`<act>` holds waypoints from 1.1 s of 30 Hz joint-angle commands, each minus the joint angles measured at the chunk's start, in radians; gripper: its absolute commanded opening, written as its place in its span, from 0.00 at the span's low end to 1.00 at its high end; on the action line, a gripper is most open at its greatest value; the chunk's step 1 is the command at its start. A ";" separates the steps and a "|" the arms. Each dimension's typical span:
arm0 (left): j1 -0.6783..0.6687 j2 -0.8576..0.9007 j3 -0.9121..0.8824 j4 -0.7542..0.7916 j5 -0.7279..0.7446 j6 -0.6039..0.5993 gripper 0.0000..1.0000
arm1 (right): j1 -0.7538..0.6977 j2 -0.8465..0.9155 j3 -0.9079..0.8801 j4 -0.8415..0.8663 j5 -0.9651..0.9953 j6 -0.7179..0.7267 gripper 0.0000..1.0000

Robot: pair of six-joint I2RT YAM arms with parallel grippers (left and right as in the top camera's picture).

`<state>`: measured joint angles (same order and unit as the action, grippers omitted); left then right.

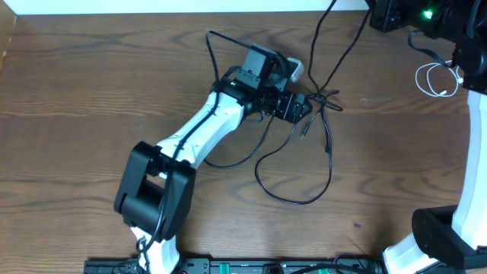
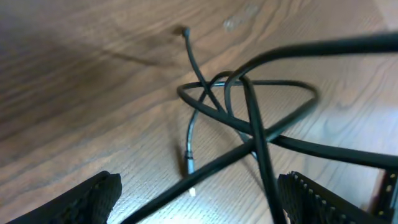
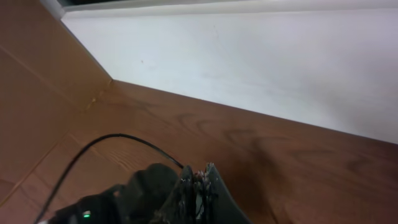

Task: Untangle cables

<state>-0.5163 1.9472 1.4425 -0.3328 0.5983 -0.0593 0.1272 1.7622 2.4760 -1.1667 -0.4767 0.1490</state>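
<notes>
Left gripper [image 1: 307, 109] spread wide, pointing right. Black cables [image 1: 323, 97] knotted just right of fingertips, loop trailing near side. Left arm nearer. Right gripper [image 3: 196, 186] closed, far right.

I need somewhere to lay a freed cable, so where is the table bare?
Free: the table left of the left arm up to its far edge, and the patch between the black cable loop and the right arm. Crowded: the tangle at the open left gripper, and the white cable far right.
</notes>
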 commanded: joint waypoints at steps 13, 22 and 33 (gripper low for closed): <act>0.127 -0.072 0.011 -0.091 -0.255 0.069 0.07 | -0.070 -0.034 0.014 0.000 0.175 0.041 0.01; 0.333 -0.080 0.011 -0.310 -0.338 0.070 0.07 | -0.417 -0.091 0.014 0.021 0.209 0.174 0.01; 0.464 -0.081 0.011 -0.344 -0.429 0.065 0.07 | -0.640 -0.055 0.013 -0.057 0.251 0.195 0.01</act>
<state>-0.0769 1.8755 1.4464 -0.6727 0.2699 0.0013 -0.4793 1.6989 2.4767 -1.2224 -0.2794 0.3241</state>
